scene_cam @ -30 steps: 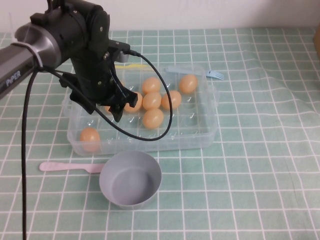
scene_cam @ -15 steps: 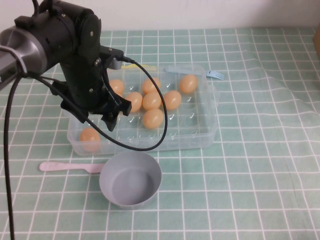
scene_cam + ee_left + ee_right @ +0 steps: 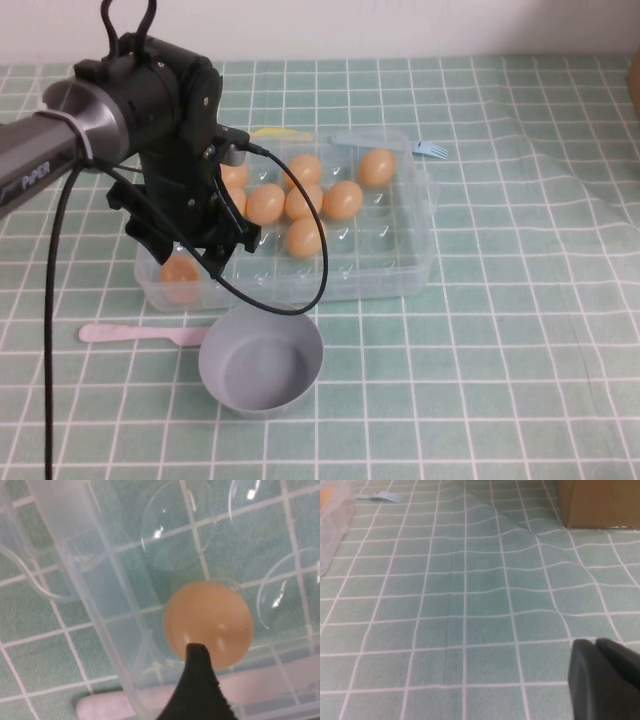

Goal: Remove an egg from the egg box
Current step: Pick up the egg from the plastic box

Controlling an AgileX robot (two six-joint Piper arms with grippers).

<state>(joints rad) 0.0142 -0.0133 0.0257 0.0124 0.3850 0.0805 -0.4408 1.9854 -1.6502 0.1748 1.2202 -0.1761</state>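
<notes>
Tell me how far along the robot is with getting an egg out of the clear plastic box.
Done: the left gripper is open above the near-left corner of the clear plastic egg box, over the lone orange-tan egg there. In hand: nothing yet; one black fingertip shows in front of that egg, no grip. Left: close on it and lift it out. The right gripper sits apart over the green checked cloth.

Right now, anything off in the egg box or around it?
Nothing damaged or spilled. Only oddity: one egg sits alone in the egg box's near-left corner, under the open left claw; the rest cluster mid-box. Right claw is parked aside.
</notes>
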